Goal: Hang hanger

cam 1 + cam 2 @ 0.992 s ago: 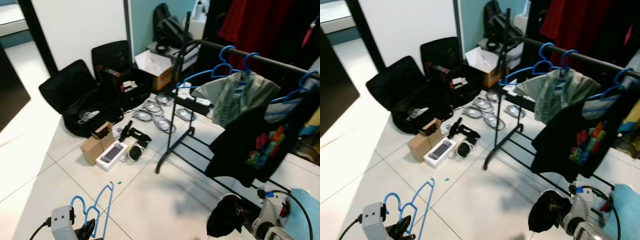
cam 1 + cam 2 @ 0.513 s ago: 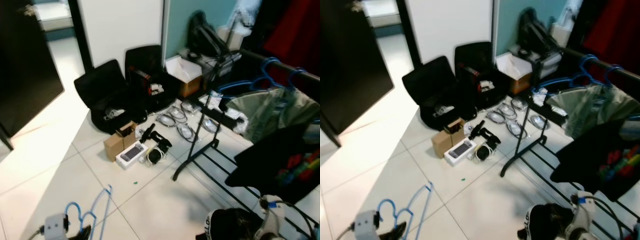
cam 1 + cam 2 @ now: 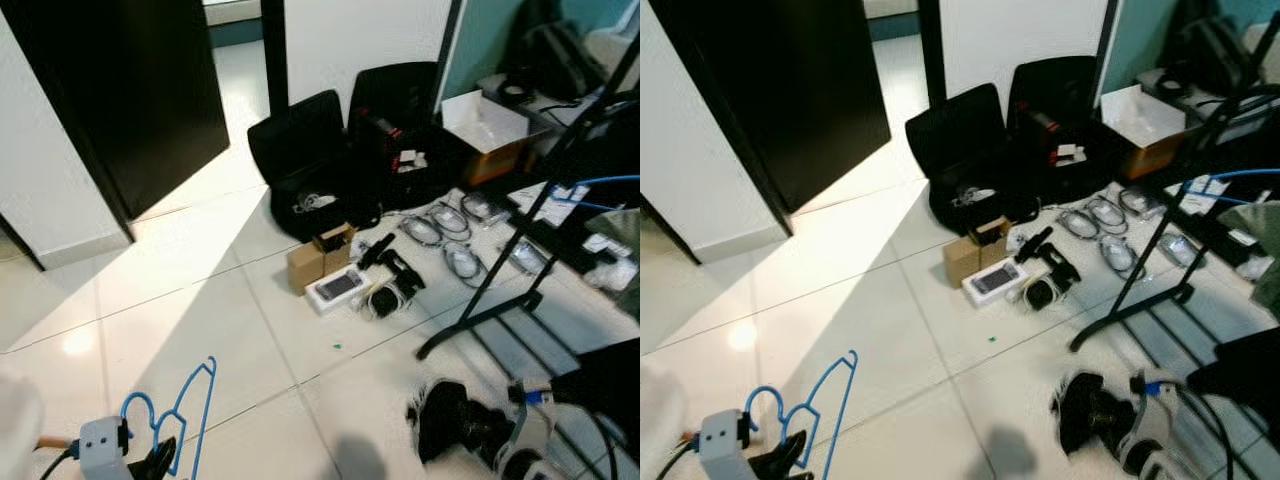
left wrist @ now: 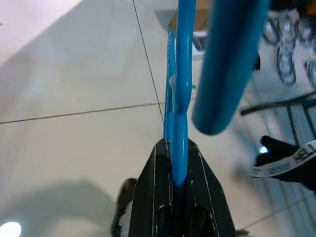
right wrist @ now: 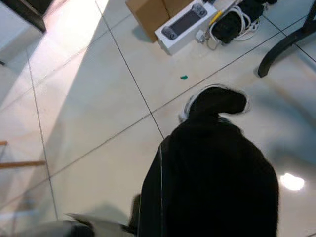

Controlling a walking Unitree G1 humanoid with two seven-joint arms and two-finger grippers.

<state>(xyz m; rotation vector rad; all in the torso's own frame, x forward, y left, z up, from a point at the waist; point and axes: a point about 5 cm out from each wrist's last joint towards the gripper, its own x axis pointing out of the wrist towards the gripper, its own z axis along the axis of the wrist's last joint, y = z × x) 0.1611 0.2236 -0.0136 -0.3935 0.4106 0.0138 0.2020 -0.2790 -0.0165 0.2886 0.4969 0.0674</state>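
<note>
Camera swung left; left gripper [image 4: 178, 190] clamps blue hanger [image 3: 190, 408]; open black case [image 3: 330, 160] cluttered

My two head cameras look forward and down over the tiled floor [image 3: 200, 300], both taking in the open black bags [image 3: 330, 160] and the clothes rack [image 3: 1180, 240] at the right. My left wrist camera looks close along its fingers [image 4: 180, 197] at the same floor; my right wrist camera looks steeply down on the white box [image 5: 185, 24], which the head views share.
</note>
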